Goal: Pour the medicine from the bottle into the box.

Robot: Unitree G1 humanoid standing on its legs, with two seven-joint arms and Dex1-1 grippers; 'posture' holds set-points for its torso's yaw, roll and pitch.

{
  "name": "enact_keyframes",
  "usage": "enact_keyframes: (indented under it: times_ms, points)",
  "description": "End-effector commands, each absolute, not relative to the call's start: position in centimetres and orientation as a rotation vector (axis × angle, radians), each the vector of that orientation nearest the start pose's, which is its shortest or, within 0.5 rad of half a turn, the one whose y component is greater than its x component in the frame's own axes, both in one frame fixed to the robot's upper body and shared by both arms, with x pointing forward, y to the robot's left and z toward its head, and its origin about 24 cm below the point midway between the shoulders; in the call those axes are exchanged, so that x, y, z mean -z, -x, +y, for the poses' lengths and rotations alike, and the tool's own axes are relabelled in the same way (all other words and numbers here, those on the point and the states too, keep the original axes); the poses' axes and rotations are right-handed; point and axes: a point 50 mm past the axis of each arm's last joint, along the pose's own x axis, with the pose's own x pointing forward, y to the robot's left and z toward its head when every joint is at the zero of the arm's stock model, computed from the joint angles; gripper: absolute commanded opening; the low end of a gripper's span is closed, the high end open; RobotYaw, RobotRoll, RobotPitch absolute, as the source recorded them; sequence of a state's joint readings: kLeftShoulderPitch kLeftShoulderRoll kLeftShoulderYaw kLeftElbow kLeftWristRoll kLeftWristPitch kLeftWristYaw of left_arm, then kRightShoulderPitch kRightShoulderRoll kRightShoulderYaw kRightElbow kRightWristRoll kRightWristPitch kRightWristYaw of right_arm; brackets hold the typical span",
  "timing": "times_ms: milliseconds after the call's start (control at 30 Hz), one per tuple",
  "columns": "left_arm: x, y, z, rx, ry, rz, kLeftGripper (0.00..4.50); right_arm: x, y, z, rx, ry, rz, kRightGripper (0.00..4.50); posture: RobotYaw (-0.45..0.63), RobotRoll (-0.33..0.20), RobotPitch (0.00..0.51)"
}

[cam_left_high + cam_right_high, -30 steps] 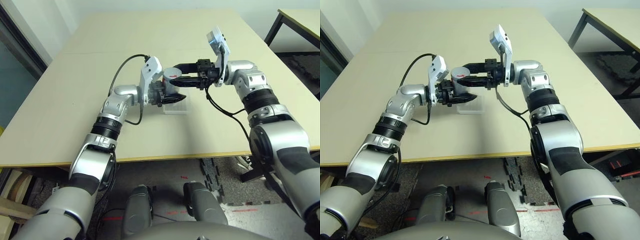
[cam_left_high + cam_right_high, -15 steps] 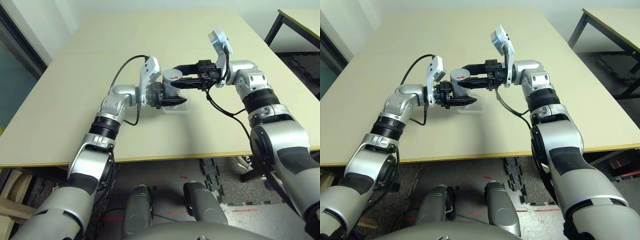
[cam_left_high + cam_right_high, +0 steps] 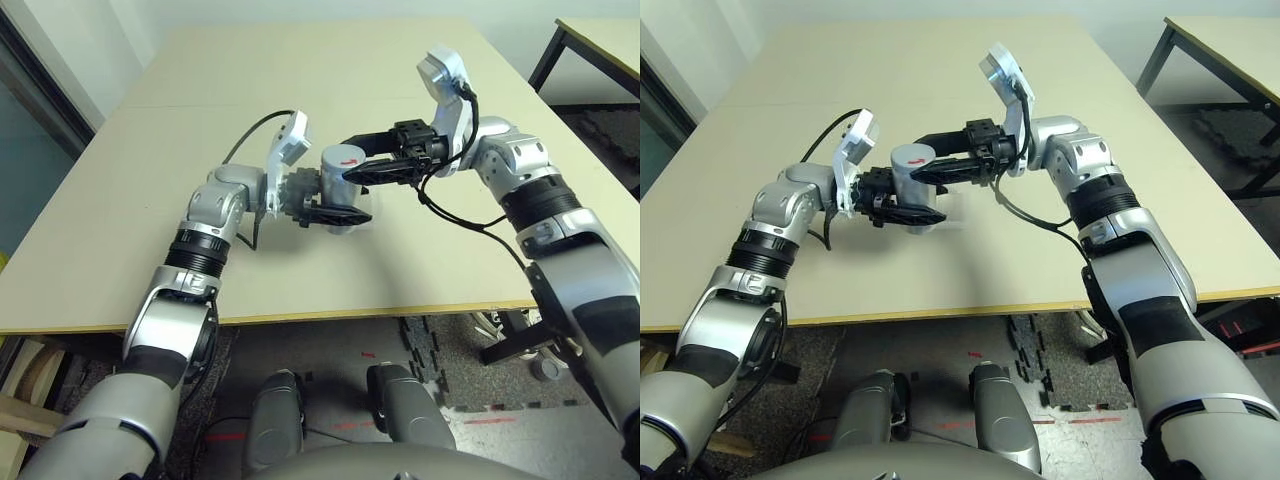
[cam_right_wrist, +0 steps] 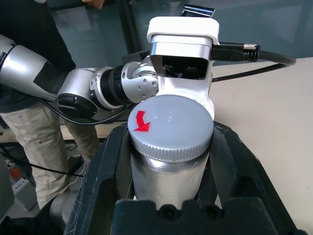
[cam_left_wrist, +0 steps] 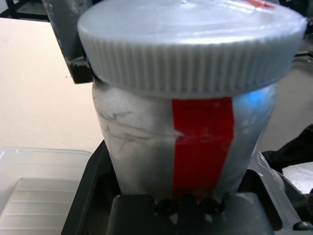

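The bottle (image 3: 338, 186) is silver-grey with a red stripe (image 5: 203, 142) and hangs upright a little above the table. Its grey ribbed cap (image 4: 171, 125), marked with a red arrow, is on it. My left gripper (image 3: 334, 207) is shut on the bottle's body from the left. My right gripper (image 3: 355, 170) reaches in from the right, its black fingers (image 4: 113, 166) pressed on either side of the cap. The clear box (image 5: 34, 191) lies on the table just below and beside the bottle. The medicine is hidden inside the bottle.
The beige table (image 3: 420, 270) stretches wide on all sides of the arms. A second table (image 3: 600, 40) stands at the far right, with black floor mats under it. A person in beige trousers (image 4: 29, 127) stands beyond the table's edge.
Both grippers have shifted slightly with the bottle, the left forearm swinging further left. The bottle now stands more upright, with more of its body showing.
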State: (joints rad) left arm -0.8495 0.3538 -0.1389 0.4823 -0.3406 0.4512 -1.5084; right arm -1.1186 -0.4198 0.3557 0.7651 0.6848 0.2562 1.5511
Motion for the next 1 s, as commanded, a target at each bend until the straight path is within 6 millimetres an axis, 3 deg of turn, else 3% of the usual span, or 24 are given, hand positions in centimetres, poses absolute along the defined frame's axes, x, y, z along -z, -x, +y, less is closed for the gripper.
enact_keyframes:
  times_ms: [33, 67, 133, 533, 1000]
  points:
    - [-16.2, -33.7, 12.3, 1.616, 0.043, 0.219, 2.72, -21.7, -35.4, -9.6, -1.840, 0.030, -0.012, 3.86, -0.17, 0.000, 0.075]
    - [-16.2, -33.7, 12.3, 1.618, 0.043, 0.219, 2.72, -21.6, -35.6, -9.8, -1.824, 0.021, -0.011, 4.29, -0.17, 0.000, 0.076]
    - [-16.2, -33.6, 12.3, 1.622, 0.042, 0.219, 2.72, -21.5, -36.0, -10.0, -1.798, 0.004, -0.004, 4.50, -0.16, 0.000, 0.076]
    - [-16.0, -33.0, 12.3, 1.642, 0.023, 0.212, 2.72, -20.3, -37.5, -11.8, -1.630, -0.020, 0.048, 4.50, -0.16, 0.000, 0.079]
    - [-15.2, -36.0, 12.6, 1.364, -0.132, 0.069, 2.72, -21.1, -37.2, -12.2, -1.637, -0.015, 0.015, 4.50, -0.18, 0.000, 0.082]
